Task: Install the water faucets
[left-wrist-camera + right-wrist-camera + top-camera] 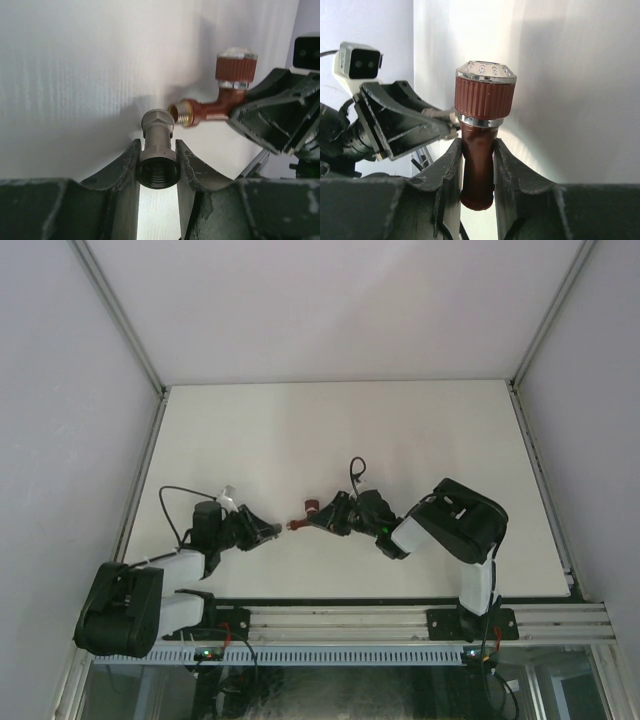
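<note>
Left tool (157, 146) is clamping the small grey-silver metal fitting (158, 131); right tool (477, 150) is gripping the dark red-brown angled tap body (478, 165) — its threaded end is sitting just right of the fitting's tip, axes crossing, unaligned.

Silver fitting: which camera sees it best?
Left wrist view: the fitting fills the middle, clamped in the left gripper, threaded hole showing. The top view shows only a speck; the right wrist view, a sliver beside the tap.

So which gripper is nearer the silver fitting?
Left. The left gripper clamps the silver fitting; the right gripper holds the red tap beside it.
</note>
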Controlling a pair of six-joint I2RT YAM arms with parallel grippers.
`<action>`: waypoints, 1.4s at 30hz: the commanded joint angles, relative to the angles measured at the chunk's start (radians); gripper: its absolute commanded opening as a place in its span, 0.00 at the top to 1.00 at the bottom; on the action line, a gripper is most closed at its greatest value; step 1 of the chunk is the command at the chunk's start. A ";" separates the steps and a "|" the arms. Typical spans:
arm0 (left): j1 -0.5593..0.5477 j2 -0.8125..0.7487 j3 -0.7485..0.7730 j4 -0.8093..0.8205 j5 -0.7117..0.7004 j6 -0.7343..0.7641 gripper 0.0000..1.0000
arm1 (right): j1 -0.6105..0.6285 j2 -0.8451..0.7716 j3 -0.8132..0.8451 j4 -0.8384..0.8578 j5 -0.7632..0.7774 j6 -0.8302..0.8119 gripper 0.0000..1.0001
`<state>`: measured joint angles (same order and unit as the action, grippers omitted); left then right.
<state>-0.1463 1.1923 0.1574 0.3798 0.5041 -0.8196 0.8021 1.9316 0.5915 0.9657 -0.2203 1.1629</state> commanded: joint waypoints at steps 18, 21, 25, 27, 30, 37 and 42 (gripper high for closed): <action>-0.007 0.266 -0.015 0.489 0.258 -0.102 1.00 | -0.054 0.012 0.002 0.075 -0.198 -0.076 0.85; -0.008 0.340 -0.051 0.634 0.271 -0.164 1.00 | -0.051 0.021 0.005 0.111 -0.231 -0.083 0.83; -0.009 0.456 -0.080 0.868 0.297 -0.260 1.00 | -0.045 0.026 0.012 0.122 -0.288 -0.107 0.74; -0.010 0.508 -0.089 0.969 0.301 -0.301 1.00 | -0.049 0.033 0.025 0.108 -0.319 -0.116 0.70; -0.015 0.527 -0.092 0.984 0.289 -0.299 1.00 | -0.060 0.046 0.039 0.086 -0.365 -0.133 0.66; -0.015 0.482 -0.117 0.957 0.253 -0.281 1.00 | -0.078 0.031 0.000 0.031 -0.316 -0.143 0.69; -0.015 0.447 -0.118 0.924 0.231 -0.281 1.00 | -0.089 0.001 -0.039 0.022 -0.353 -0.106 0.51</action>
<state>-0.1551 1.6840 0.0441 1.2652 0.7544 -1.0916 0.7235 1.9778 0.5919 0.9737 -0.5556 1.0492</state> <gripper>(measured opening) 0.340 0.438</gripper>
